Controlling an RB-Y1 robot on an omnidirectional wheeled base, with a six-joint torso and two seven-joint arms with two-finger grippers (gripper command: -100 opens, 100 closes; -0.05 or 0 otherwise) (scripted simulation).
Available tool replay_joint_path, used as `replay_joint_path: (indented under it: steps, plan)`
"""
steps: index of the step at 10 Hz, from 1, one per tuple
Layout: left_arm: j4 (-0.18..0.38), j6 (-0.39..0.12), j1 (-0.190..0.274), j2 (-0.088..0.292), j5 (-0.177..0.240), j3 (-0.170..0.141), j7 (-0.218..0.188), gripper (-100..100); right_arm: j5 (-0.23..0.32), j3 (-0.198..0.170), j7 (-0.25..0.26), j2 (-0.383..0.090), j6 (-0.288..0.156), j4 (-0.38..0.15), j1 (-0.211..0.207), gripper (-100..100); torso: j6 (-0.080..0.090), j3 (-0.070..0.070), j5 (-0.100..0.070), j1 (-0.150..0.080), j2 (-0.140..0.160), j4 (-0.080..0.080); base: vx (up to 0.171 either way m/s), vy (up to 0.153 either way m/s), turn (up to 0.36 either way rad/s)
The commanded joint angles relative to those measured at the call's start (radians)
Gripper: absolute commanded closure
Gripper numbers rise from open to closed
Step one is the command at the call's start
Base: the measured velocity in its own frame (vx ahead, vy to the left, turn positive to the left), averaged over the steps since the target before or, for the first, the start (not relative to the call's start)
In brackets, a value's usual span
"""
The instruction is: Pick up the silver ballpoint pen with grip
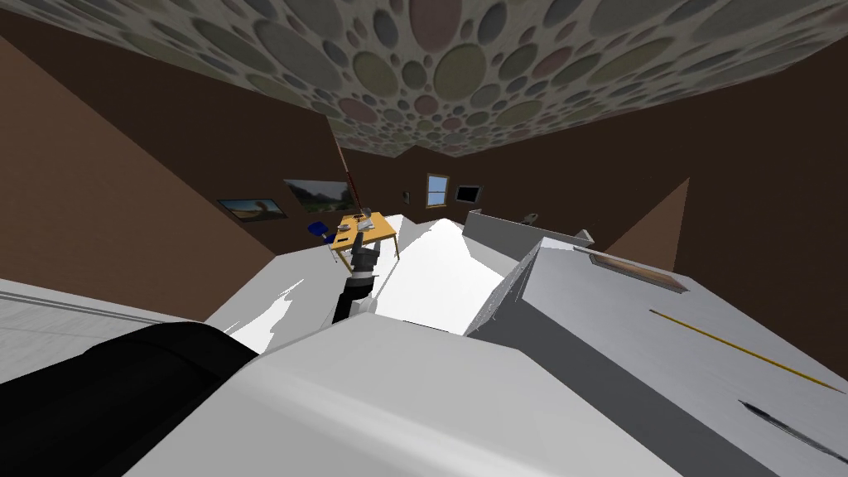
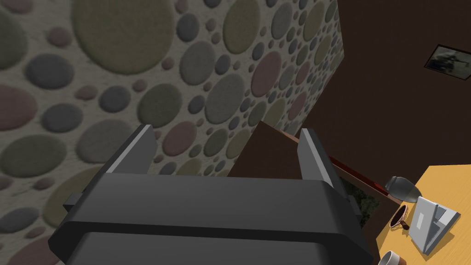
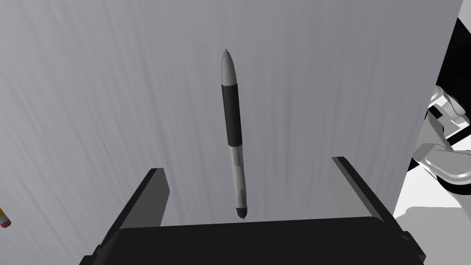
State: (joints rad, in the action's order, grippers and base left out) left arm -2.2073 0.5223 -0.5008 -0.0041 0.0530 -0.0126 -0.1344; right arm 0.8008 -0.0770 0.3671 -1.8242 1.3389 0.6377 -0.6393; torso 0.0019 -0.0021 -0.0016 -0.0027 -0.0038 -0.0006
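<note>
**Silver ballpoint pen [image 3: 232, 129] flat on a grey surface, between my right gripper's spread fingers**

The pen lies on a plain grey surface [image 3: 92, 92], its length running straight out from my right gripper [image 3: 248, 164]. That gripper's two fingers stand wide apart, one on each side of the pen's near end, and grip nothing. The barrel is light grey at the far tip and black along the grip. It turns silver toward the dark near end, which sits just in front of the gripper's body.

In the head view the same surface fills the lower right of the frame. There the pen is a dark streak in the lower right corner, too smeared to read and cut off by the frame edge. A thin yellow pencil [image 1: 729, 344] lies above it, well apart.

In the right wrist view a small yellow and red tip [image 3: 3, 220] is cut off by the frame; I cannot tell what it belongs to.

The room has dark brown walls [image 1: 166, 166]. A surface patterned with muted circles [image 1: 455, 74] runs across the top of the head view. A small window [image 1: 437, 189] and framed pictures [image 1: 252, 207] sit near the centre.

My left gripper [image 2: 227, 138] shows left of centre in the head view, in front of a far orange table [image 1: 385, 228]. Its fingers are wide open and empty. The things on that table are too small to name from the head view.
</note>
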Motion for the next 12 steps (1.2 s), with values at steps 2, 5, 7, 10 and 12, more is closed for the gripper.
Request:
replay_joint_path:
  steps: [2,5,7,10,12]
  plan:
    - [0.0,0.0,0.0,0.0,0.0,0.0,0.0,0,0.004,-0.01,0.007,0.03,-0.029,0.004,-0.002,-100,0.0,0.001,0.0,0.001,0.002,0.001,0.007,-0.001,0.043]
    - [0.0,0.0,0.0,0.0,0.0,0.0,0.0,0,-0.079,0.052,0.007,0.03,-0.029,0.004,-0.247,-100,0.001,0.002,0.001,0.003,0.003,0.001,0.002,0.002,0.014]
    - [0.0,0.0,0.0,0.0,0.0,0.0,0.0,0,-0.071,0.073,0.007,0.03,-0.029,0.004,-0.321,-100,0.001,0.003,0.001,0.002,0.004,0.001,0.0,0.0,0.0]
    - [0.0,0.0,0.0,0.0,0.0,0.0,0.0,0,0.004,-0.01,0.007,0.03,-0.029,0.004,-0.192,-100,0.001,0.003,0.001,0.002,0.005,0.001,0.0,0.0,0.0]
    - [0.0,0.0,0.0,0.0,0.0,0.0,0.0,0,0.007,-0.018,0.014,0.061,-0.055,0.007,-0.19,-100,0.001,0.003,0.001,0.003,0.005,0.001,0.005,-0.003,0.039]
